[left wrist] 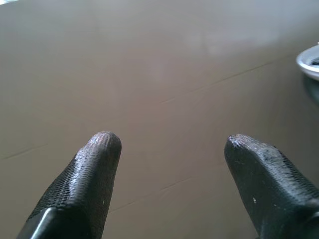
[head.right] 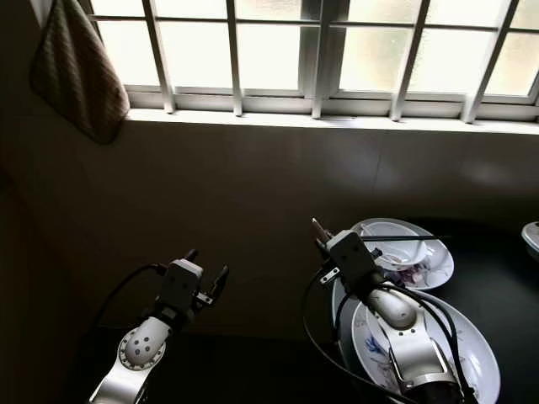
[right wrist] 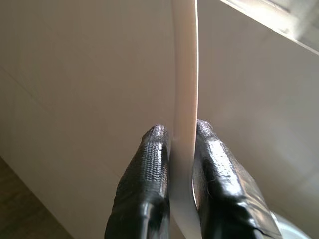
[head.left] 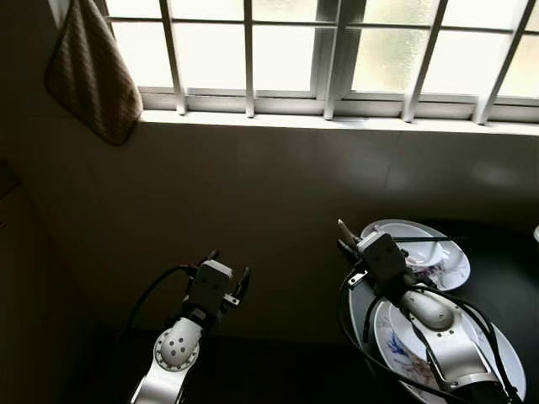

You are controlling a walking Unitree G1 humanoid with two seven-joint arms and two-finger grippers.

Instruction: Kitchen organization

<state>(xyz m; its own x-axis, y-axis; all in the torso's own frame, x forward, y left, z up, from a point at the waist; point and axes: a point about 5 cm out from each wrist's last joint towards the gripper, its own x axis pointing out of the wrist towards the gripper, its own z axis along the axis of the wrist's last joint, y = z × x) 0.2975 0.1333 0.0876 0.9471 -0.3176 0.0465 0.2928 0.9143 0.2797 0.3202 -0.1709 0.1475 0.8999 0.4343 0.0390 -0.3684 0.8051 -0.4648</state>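
My right gripper [head.left: 344, 235] is shut on a thin white utensil, which runs edge-on between the two black fingers. A plate [head.left: 398, 347], white with a blue flower pattern, lies under my right arm above the dark counter [head.left: 505, 278]. Behind it sits a second white patterned dish [head.left: 442, 263] with dark chopsticks [head.left: 425, 240] laid across it. My left gripper [head.left: 226, 268] hangs open in front of the tiled wall [left wrist: 149, 74], holding nothing.
A checked cloth [head.left: 93, 71] hangs at the upper left beside the barred window [head.left: 337, 42]. The window sill [head.left: 337, 122] runs above the dim wall. A white dish edge [head.left: 536, 233] shows at the far right.
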